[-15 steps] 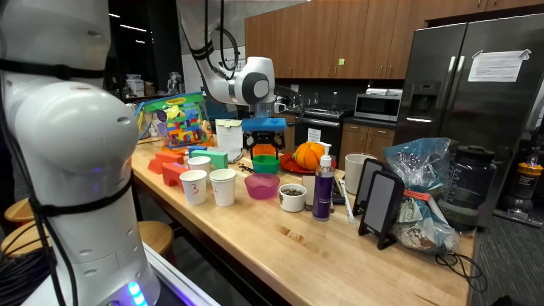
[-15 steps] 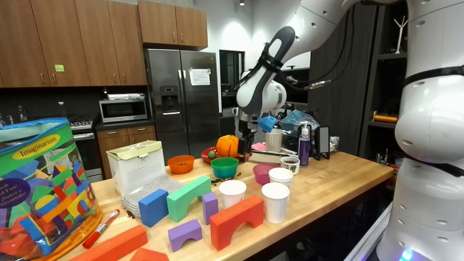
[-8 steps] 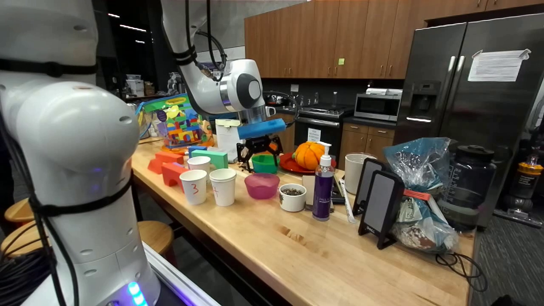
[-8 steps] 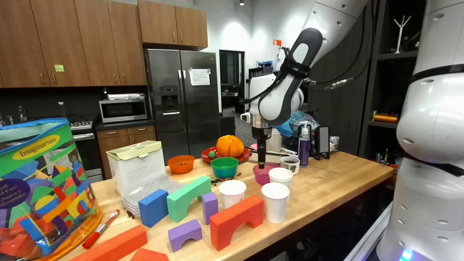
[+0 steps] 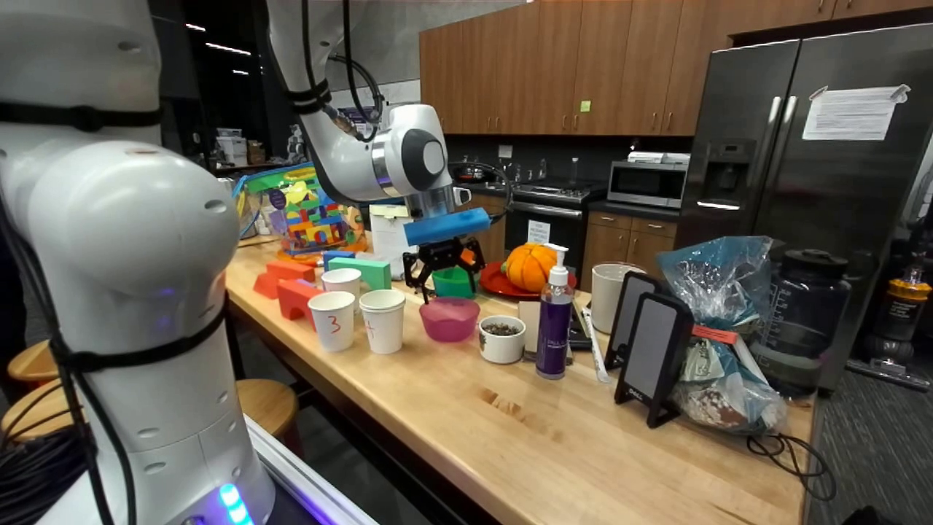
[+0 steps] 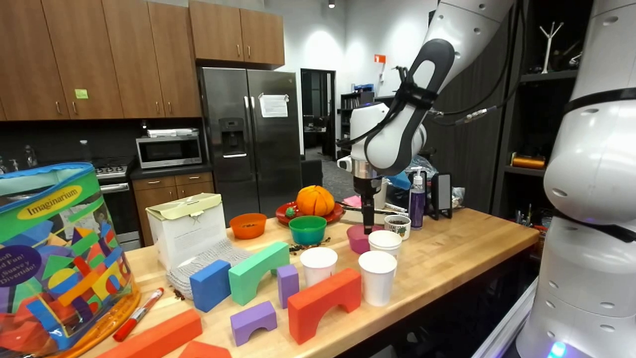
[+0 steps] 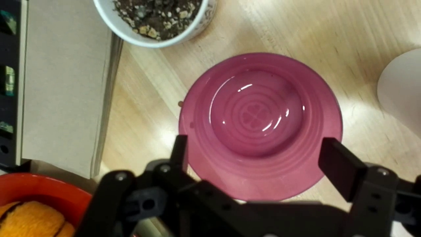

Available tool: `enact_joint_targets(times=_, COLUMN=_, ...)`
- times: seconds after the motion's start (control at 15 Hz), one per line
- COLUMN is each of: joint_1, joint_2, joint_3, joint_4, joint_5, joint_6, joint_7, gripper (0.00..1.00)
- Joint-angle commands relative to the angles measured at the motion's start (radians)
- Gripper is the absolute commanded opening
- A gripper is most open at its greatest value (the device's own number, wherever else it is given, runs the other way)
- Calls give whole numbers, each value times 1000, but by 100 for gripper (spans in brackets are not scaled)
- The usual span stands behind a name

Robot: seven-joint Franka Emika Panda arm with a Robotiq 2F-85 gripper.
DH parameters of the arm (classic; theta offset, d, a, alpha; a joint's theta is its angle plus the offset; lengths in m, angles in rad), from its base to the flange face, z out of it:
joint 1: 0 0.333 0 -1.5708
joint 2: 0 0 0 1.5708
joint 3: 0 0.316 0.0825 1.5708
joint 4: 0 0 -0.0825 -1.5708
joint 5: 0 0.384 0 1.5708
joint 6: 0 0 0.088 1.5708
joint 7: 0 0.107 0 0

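Observation:
My gripper [image 5: 448, 286] is open and empty, pointing down over the pink bowl [image 5: 449, 321]. In the wrist view its two black fingers [image 7: 255, 144] stand wide apart over the near part of the pink bowl [image 7: 256, 179], which looks empty inside. In an exterior view the fingertips [image 6: 367, 230] are at about the height of the pink bowl's rim [image 6: 356, 240]; I cannot tell whether they touch it. A green bowl [image 6: 308, 230] stands behind the pink one. A white pot of soil [image 7: 144, 42] and a white paper cup [image 7: 403, 89] stand on either side.
Paper cups [image 5: 334, 321] and foam blocks [image 6: 325, 301] stand nearby. An orange bowl [image 6: 248, 226], a stuffed pumpkin [image 5: 531, 267] on a red plate [image 5: 493, 281], a purple pump bottle [image 5: 554, 328], speakers [image 5: 651, 357] and a white box [image 6: 186, 228] are also on the table.
My gripper has moved from near the red plate and green bowl toward the robot's base, tilting slightly, and is now over the pink bowl. It stays open. The objects have not moved.

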Motion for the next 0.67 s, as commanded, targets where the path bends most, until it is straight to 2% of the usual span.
enact_joint_targets(times=0.0, joint_1=0, joint_2=-30, joint_3=-33, joint_4=-27, joint_5=-19, joint_6=11, joint_7=-15, gripper=100)
enact_joint_targets(times=0.6, joint_1=-1, joint_2=42, joint_3=-74, joint_4=7, joint_5=80, joint_6=41, joint_7=-110, gripper=100)
